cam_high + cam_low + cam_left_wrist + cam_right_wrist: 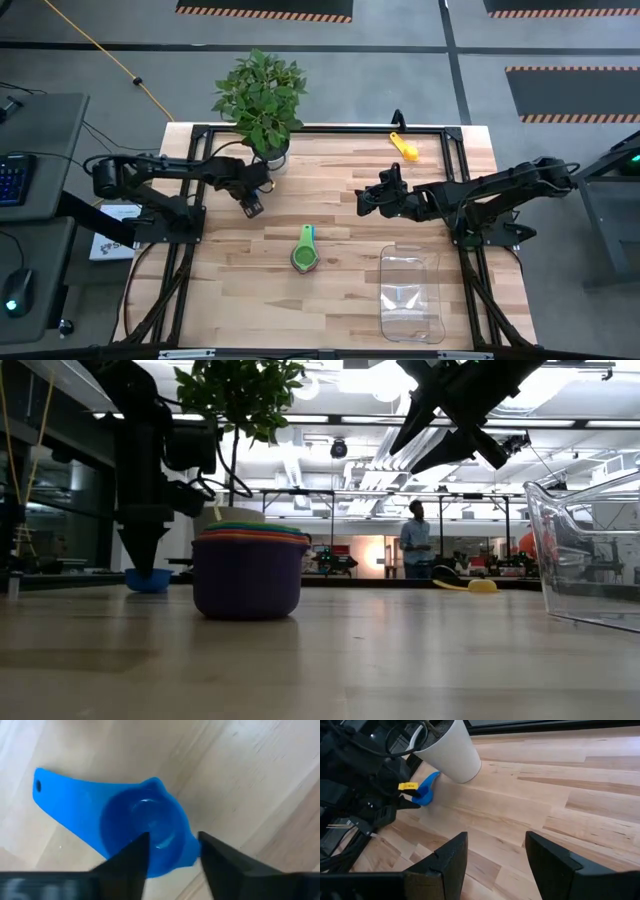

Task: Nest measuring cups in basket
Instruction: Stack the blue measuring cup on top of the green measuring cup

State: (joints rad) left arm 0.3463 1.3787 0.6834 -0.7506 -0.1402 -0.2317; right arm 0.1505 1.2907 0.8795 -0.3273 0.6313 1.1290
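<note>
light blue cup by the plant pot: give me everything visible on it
The light blue cup is a small, glossy plastic scoop: a round bowl, open side up and empty, with a flat tapering handle that has a hole near its end. It lies on the wooden table beside the white plant pot. The left gripper straddles its rim, one finger over the bowl, one outside.

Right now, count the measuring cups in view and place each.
3 places: a nested stack mid-table, a yellow cup at the far edge, a blue cup under the left tool. The stack's count is unclear.

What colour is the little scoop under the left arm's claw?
Light blue: the small plastic measuring cup, flat handle included, shows best in the left wrist view.
</note>
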